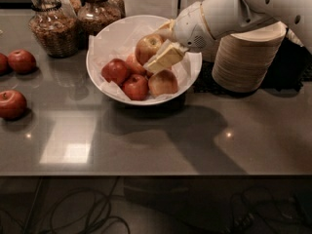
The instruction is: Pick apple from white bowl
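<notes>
We run 1 camera: high, front of the table [146, 140], tilted down, mid-range; gripper [163, 52] upper-centre over white bowl [141, 99].

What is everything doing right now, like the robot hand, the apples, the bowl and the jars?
gripper: over the white bowl, shut on the apple.
apple: gripped, sitting higher than the other fruit.
white bowl: upright on the table, paper-lined, holding apples.
bowl's red apples: lying loose inside.
table apples: loose, left of the bowl.
jars: upright, filled.
paper bowls: stacked, right of the white bowl.
</notes>
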Robot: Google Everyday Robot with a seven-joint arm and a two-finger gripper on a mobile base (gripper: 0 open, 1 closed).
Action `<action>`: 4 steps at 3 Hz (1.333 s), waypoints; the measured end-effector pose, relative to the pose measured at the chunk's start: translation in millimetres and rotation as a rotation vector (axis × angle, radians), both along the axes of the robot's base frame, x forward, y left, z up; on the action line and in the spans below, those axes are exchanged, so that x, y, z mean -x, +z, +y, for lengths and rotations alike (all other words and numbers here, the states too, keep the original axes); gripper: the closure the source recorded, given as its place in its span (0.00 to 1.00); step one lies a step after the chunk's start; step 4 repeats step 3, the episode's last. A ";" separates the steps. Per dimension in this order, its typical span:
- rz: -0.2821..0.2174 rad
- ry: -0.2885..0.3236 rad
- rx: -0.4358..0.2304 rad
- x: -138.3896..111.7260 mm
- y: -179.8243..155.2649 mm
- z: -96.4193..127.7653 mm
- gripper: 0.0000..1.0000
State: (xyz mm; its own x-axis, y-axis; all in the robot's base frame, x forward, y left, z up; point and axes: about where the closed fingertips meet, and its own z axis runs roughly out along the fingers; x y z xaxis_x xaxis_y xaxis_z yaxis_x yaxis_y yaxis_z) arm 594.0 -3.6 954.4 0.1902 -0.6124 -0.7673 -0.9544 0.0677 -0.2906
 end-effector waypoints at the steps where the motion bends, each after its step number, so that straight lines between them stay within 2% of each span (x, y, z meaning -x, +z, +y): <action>1: -0.066 0.025 -0.045 16.6 30.4 -0.4 1.00; 2: -0.112 0.079 -0.091 37.1 56.2 9.3 1.00; 4: -0.112 0.079 -0.091 37.1 56.2 9.3 1.00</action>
